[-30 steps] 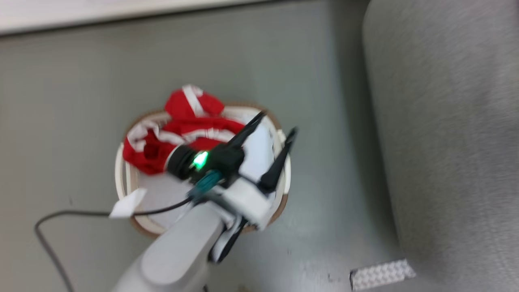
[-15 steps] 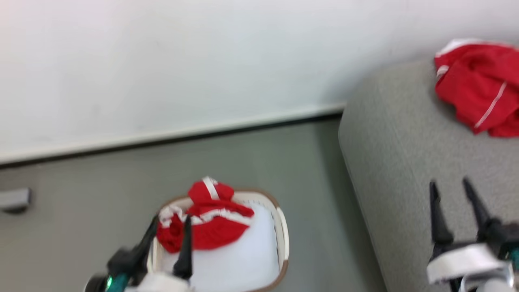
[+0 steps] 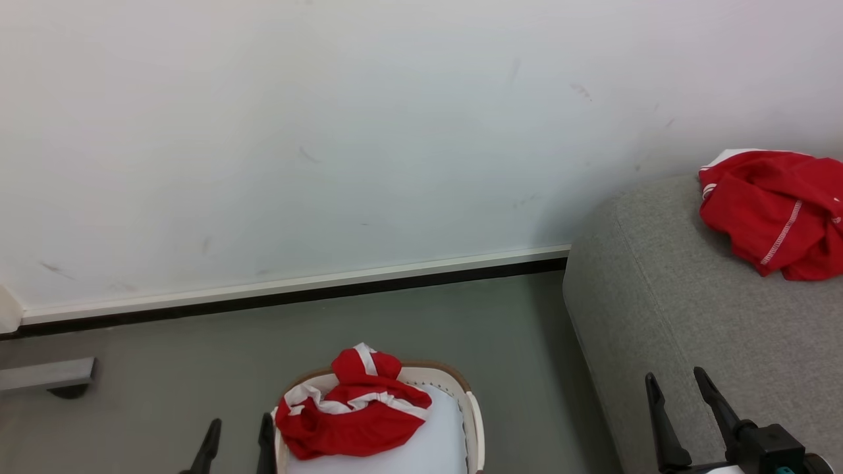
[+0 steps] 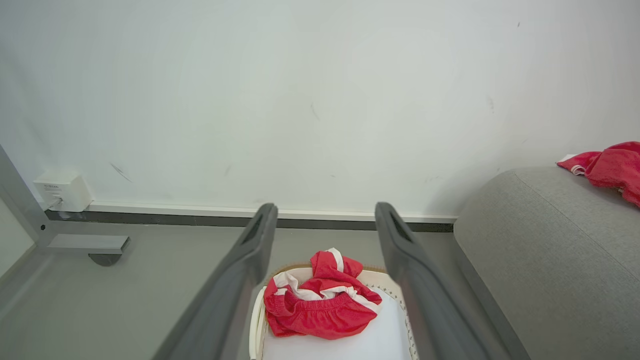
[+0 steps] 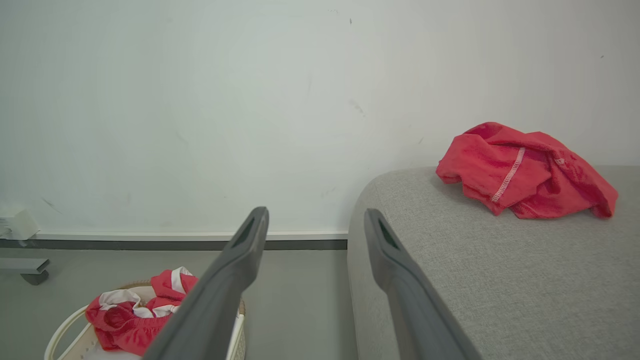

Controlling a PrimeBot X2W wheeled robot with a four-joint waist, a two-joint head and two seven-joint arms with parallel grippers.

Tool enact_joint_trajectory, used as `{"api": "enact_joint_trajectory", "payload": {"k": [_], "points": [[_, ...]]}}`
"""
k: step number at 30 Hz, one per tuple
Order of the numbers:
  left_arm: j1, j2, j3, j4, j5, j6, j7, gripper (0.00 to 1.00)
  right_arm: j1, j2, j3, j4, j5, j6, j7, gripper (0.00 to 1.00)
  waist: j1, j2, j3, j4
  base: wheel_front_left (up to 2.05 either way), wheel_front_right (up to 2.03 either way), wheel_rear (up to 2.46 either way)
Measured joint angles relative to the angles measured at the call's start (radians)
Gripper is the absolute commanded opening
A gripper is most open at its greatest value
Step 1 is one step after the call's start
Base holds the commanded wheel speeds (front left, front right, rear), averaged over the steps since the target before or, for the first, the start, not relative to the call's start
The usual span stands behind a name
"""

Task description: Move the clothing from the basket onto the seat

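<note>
L gripper (image 3: 239, 431) n R gripper (image 3: 675, 376) both spread open, holding nothing. Red clothing (image 3: 352, 421) in basket (image 3: 474, 421) sits just right of L fingers; R's by seat (image 3: 658, 309) edge.

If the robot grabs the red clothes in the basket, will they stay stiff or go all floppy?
Probably floppy: the red clothes lie crumpled in soft folds in the basket. They likely weigh little, since they look like thin fabric. One pinch may lift only a part, with the rest dangling.
</note>
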Motion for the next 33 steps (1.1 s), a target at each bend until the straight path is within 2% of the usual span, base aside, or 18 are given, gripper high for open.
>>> {"api": "enact_joint_trajectory", "payload": {"k": [12,17,24,33], "points": [[0.008,-0.051,0.057,0.019,0.056,-0.071,0.000,1.00,-0.011,0.000,0.011,0.001,0.001,0.000,0.000,1.00,0.0003,0.0000,0.020,-0.005,0.00,0.00,0.00],[-0.036,-0.058,0.041,0.097,0.070,-0.108,0.000,1.00,-0.030,0.000,0.007,-0.017,-0.007,0.000,0.000,1.00,0.0003,0.0000,0.061,-0.016,0.00,0.00,0.00],[-0.274,-0.049,-0.021,0.245,0.129,-0.143,0.025,1.00,-0.138,-0.001,-0.011,-0.084,-0.005,0.000,0.000,1.00,0.0005,-0.0001,0.207,-0.027,0.00,0.00,0.00],[-0.640,-0.034,-0.109,0.500,0.213,-0.177,0.164,1.00,-0.274,-0.007,-0.023,-0.168,0.011,0.000,0.000,1.00,0.0008,0.0000,0.469,-0.036,0.00,0.00,0.00]]}}
